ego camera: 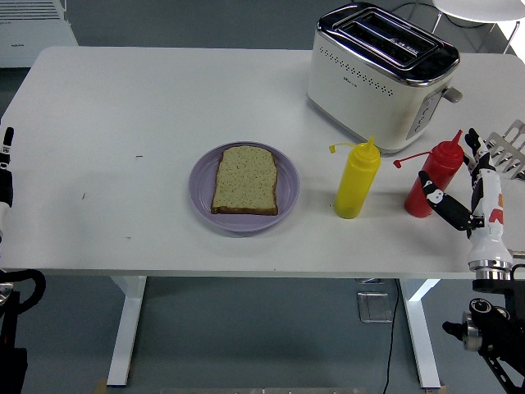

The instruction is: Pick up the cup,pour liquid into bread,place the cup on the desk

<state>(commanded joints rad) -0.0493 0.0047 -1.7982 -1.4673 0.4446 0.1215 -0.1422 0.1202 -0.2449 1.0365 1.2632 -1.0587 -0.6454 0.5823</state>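
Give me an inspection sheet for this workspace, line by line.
Surface: white table, a few small dark specks on its left part.
Job's things: bread lies flat on a purple plate. No cup seen; a red bottle and a yellow bottle stand upright, apart, right of the plate.
Clutter: toaster at the far right; a metal rack at the right edge.
Grippers: right hand open, just right of the red bottle, not gripping it. Left arm rests at the left edge; its hand is unclear.
Cables: one hangs under the table near the right leg.
Surroundings: grey floor; white furniture at the top corners.
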